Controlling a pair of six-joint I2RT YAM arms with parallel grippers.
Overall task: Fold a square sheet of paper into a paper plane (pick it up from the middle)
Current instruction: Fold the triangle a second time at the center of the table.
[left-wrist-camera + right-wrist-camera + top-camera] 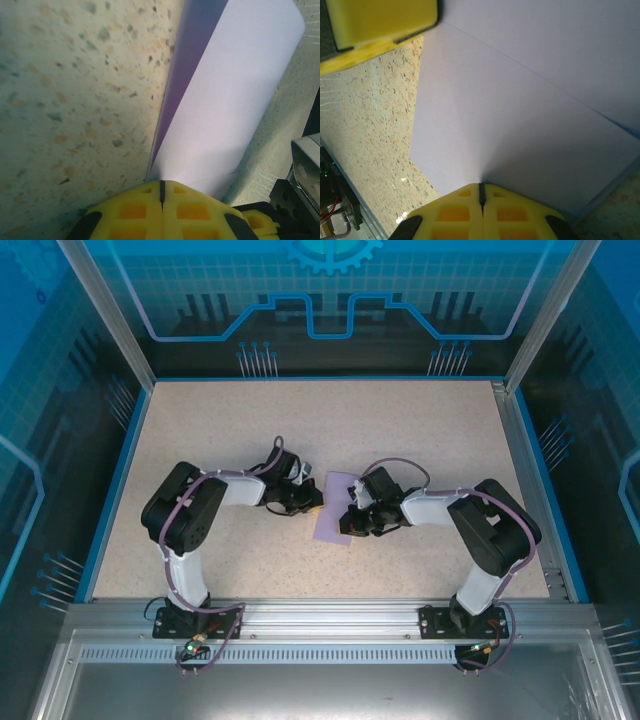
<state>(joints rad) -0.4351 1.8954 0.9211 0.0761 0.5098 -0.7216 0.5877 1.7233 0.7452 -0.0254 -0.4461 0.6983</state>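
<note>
The square sheet of paper (333, 508) sits near the middle of the speckled worktop (230, 430) in the top view, between the two arms. The left end effector (312, 502) meets its left edge and the right end effector (351, 522) its lower right part. In the left wrist view the yellow fingers (135, 210) at the bottom of the frame are pressed together on the near edge of the lavender sheet. The sheet runs away toward the upper right, its left side bent up with a darker purple band beside the worktop. In the right wrist view the right end effector's own yellow fingers (455, 212) at bottom centre are likewise clamped on the sheet's edge. A faint straight crease crosses the paper from upper left to right, and a yellow finger (380, 20) of the left end effector fills the upper left corner at the sheet's far edge. Whether the sheet is fully off the worktop I cannot tell
</note>
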